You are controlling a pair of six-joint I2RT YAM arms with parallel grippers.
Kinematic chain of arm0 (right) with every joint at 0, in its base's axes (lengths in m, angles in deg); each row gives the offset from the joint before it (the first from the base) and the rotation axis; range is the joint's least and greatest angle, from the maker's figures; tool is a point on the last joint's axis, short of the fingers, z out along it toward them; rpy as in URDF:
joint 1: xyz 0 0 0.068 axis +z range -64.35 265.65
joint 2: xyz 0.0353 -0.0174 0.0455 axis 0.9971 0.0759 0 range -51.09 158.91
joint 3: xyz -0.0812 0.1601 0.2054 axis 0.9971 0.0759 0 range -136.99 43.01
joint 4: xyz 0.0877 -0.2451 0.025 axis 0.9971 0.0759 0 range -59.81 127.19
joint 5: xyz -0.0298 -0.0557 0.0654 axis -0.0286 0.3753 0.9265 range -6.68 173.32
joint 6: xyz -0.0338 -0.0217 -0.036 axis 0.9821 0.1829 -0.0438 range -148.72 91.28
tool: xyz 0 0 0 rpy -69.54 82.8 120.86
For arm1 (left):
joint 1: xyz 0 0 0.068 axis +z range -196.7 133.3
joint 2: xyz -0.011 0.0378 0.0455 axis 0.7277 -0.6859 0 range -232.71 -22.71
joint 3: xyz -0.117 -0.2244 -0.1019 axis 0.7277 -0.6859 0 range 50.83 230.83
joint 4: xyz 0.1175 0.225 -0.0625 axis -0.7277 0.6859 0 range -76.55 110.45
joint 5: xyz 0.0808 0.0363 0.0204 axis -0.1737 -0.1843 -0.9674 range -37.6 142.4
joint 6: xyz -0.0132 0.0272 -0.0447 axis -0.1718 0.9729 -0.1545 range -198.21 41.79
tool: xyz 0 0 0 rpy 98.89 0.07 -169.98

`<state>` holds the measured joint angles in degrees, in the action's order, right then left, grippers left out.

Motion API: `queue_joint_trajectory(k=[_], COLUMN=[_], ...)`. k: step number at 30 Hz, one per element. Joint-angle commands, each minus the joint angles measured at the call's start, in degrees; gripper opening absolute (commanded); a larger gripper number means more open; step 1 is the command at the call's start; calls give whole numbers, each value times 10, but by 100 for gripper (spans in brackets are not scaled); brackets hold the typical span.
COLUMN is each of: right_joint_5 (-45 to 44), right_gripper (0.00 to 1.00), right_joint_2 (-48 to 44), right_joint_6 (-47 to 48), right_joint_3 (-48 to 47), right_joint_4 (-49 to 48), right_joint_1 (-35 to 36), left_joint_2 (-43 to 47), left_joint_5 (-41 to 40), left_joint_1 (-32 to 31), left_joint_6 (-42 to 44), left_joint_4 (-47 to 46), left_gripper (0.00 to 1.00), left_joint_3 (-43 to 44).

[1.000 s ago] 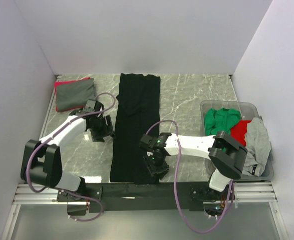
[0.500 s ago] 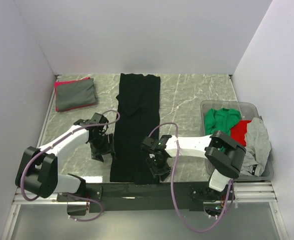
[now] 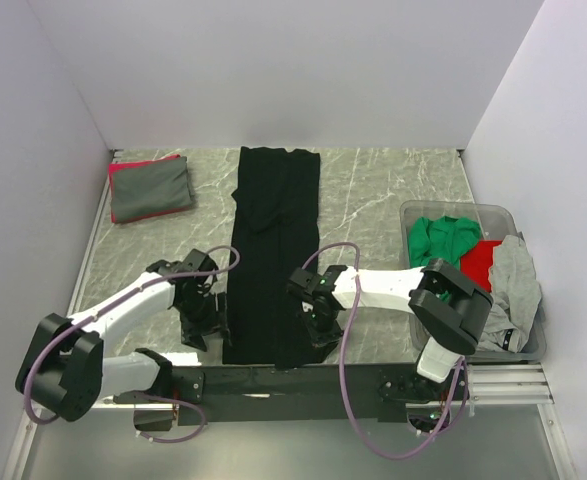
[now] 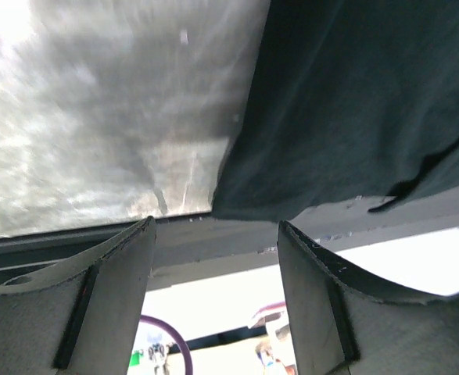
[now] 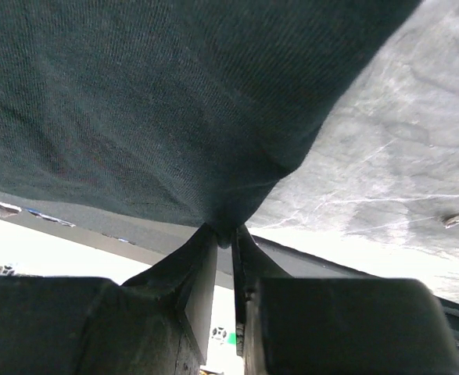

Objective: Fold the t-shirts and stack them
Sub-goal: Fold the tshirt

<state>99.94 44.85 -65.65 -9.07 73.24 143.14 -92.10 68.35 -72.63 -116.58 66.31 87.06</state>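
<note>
Grey marbled tabletop (image 3: 393, 190) fills the middle of the overhead view, boxed in by plain white walls. On it the black t-shirt (image 3: 273, 240) lies as a long narrow strip, running from the upper centre of the frame down to the lower centre, its near end at the table's front edge.

My right gripper (image 5: 225, 233) is pinched on the near right corner of that strip. In its wrist view the cloth bunches to a point between the two nearly closed fingers. My left gripper (image 4: 215, 221) stands with its fingers spread and holds nothing, and the near left corner of the shirt sits just ahead of it, not yet between the fingers.

I judge the cloth to be light, limp and somewhat clingy. It should sag and trail if I lift it by one corner, so both near corners ought to be held before the end goes over.

A folded grey and red pile (image 3: 149, 188) sits at upper left. At the right, the clear bin (image 3: 443, 207) holds green (image 3: 441, 240), red (image 3: 481, 262) and grey (image 3: 518, 280) shirts.
</note>
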Motion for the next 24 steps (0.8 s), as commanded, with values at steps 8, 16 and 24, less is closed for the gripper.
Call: queue_joint_trajectory(k=[8,16,24], right_joint_5=[-17,-14,-12], right_gripper=[18,17,16], right_joint_2=[14,8,3], right_joint_6=[28,28,22], right_joint_3=[1,9,13], right_joint_4=[-4,-7,-10], right_joint_1=[-12,-11,-12], left_joint_2=[41,0,-21], left_joint_5=[75,83,59], left_joint_1=[-23,-28,-47], left_joint_6=[-57,-50,-60], left_joint_4=[-50,-90,-93], left_gripper=[69,68,54], left_joint_3=[-67,-79,-72])
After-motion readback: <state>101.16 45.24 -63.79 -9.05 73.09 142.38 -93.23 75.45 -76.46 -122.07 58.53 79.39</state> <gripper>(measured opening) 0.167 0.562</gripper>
